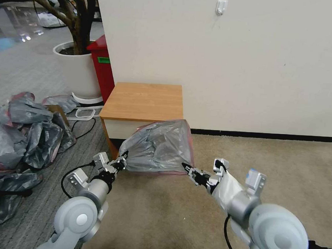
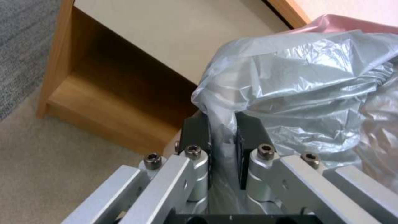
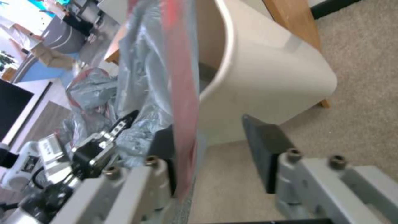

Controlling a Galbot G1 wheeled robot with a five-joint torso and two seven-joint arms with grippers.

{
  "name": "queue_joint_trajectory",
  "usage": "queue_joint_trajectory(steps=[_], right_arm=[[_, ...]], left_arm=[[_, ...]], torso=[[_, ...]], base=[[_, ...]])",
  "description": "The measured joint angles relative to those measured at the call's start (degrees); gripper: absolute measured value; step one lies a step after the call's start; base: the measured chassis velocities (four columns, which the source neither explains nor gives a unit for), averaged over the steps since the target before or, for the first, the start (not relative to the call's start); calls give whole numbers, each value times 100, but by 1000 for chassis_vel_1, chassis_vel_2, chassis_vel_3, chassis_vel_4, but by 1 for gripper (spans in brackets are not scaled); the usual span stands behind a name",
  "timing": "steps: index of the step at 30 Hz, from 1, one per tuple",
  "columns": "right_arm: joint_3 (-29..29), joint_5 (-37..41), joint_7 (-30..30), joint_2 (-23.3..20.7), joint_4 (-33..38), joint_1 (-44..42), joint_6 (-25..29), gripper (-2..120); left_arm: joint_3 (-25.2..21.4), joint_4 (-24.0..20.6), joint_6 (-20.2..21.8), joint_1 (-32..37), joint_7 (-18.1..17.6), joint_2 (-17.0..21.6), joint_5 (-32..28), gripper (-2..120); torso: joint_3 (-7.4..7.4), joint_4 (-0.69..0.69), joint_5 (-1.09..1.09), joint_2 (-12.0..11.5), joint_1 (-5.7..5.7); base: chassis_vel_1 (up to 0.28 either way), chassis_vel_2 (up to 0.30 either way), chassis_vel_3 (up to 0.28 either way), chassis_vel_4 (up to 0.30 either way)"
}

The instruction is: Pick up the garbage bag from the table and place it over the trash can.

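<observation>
Left gripper (image 1: 123, 158) clamps the thin grey pink-rimmed plastic bag (image 1: 159, 146); right gripper (image 3: 215, 155) jaws partly open — unheld rim may slip off the cream rectangular bin (image 3: 269, 81).

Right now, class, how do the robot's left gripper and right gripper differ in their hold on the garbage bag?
The left gripper is shut on a bunched fold of the garbage bag; the right gripper stands open, the bag's pink rim against one finger. The left is at the bag's left corner, the right at its right. Both flank the bag over the trash can.
</observation>
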Motion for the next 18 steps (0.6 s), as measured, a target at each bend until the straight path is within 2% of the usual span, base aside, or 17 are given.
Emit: queue_joint_trajectory(steps=[1,5,6,9,10,14,15,18], right_arm=[[0,0,0,0,0,0,0,42],[277,-136,5,43,188,-261,46,61],[277,-136,5,43,188,-261,46,61],[453,-416,-94,204,187,-344,256,74],[453,-416,-94,204,187,-344,256,74],[393,-1498,-632,535,151,-319,820,91],[393,-1498,-632,535,151,-319,820,91],[242,-1916,-822,838,-158,-179,1318,99]], left_arm=[[0,0,0,0,0,0,0,8],[13,-20,25,52,-9,41,32,8],[13,-20,25,52,-9,41,32,8],[31,-103,49,128,-20,80,28,8],[31,-103,49,128,-20,80,28,8],[74,-250,107,256,-106,130,-41,8],[74,-250,107,256,-106,130,-41,8],[122,-397,144,390,-201,171,-101,8]], torso=[[0,0,0,0,0],[0,0,0,0,0],[0,0,0,0,0],[0,1,1,0,0],[0,1,1,0,0],[0,0,0,0,0],[0,0,0,0,0],[0,2,1,0,-1]], base=[[0,0,0,0],[0,0,0,0],[0,0,0,0],[0,0,0,0],[0,0,0,0],[0,0,0,0],[0,0,0,0],[0,0,0,0]])
